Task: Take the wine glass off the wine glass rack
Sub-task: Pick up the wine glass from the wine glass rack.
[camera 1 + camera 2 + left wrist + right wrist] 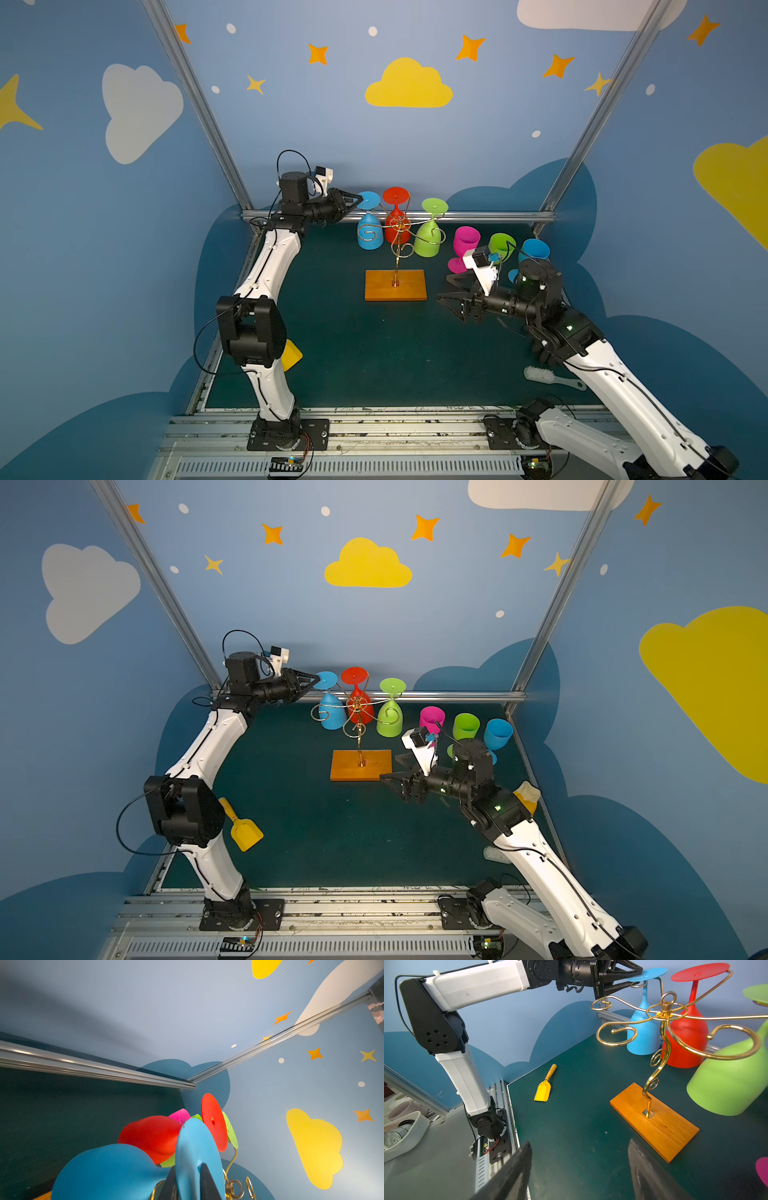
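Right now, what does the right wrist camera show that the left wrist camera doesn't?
Only the right wrist view shows the yellow scoop, the left arm and the open right pincer. Only the left wrist view shows the yellow cloud decal and orange stars on the wall. Both show the blue wine glass, red wine glass and green wine glass hanging on the gold wine glass rack, with the left pincer closed on the blue glass's foot.
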`<state>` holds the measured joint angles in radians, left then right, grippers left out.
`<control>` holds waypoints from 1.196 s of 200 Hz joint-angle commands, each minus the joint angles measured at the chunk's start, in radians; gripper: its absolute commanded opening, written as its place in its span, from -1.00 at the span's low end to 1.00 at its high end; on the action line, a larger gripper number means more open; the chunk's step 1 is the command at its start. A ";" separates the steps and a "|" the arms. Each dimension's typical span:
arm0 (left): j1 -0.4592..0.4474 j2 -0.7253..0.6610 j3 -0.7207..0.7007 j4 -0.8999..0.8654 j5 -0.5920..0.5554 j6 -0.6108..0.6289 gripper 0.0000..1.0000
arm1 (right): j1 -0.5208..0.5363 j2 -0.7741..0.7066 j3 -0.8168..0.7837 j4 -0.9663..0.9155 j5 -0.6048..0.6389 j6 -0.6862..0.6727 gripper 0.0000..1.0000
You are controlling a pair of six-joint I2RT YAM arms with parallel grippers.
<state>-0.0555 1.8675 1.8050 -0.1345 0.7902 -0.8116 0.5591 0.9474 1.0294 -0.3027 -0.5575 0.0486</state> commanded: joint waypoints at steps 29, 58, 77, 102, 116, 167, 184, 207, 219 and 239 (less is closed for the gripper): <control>-0.001 -0.021 0.022 0.010 0.021 -0.003 -0.71 | 0.004 -0.024 -0.007 -0.005 0.020 0.000 0.46; 0.004 -0.030 0.019 0.024 0.024 -0.019 -0.73 | 0.004 -0.033 0.000 -0.022 0.036 -0.013 0.46; 0.006 -0.034 0.007 0.050 0.028 -0.044 -0.78 | 0.004 -0.039 0.000 -0.024 0.038 -0.013 0.46; 0.012 -0.044 -0.009 0.084 0.032 -0.071 -0.79 | 0.004 -0.042 0.000 -0.024 0.037 -0.012 0.46; 0.013 -0.049 -0.014 0.094 0.035 -0.079 -0.78 | 0.004 -0.043 0.003 -0.028 0.039 -0.013 0.46; 0.020 -0.066 -0.034 0.136 0.039 -0.119 -0.80 | 0.004 -0.049 0.004 -0.031 0.041 -0.011 0.47; 0.020 -0.065 -0.037 0.149 0.042 -0.132 -0.86 | 0.004 -0.050 0.004 -0.031 0.042 -0.008 0.46; 0.021 -0.064 -0.042 0.163 0.046 -0.146 -0.95 | 0.004 -0.050 0.006 -0.026 0.039 -0.004 0.46; 0.021 -0.066 -0.047 0.172 0.047 -0.155 -0.95 | 0.004 -0.051 0.006 -0.027 0.037 -0.004 0.46; 0.022 -0.067 -0.057 0.199 0.054 -0.180 -0.95 | 0.004 -0.050 0.008 -0.026 0.035 -0.002 0.46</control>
<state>-0.0395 1.8385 1.7622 0.0055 0.8200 -0.9600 0.5591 0.9138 1.0279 -0.3191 -0.5171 0.0452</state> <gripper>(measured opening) 0.049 0.732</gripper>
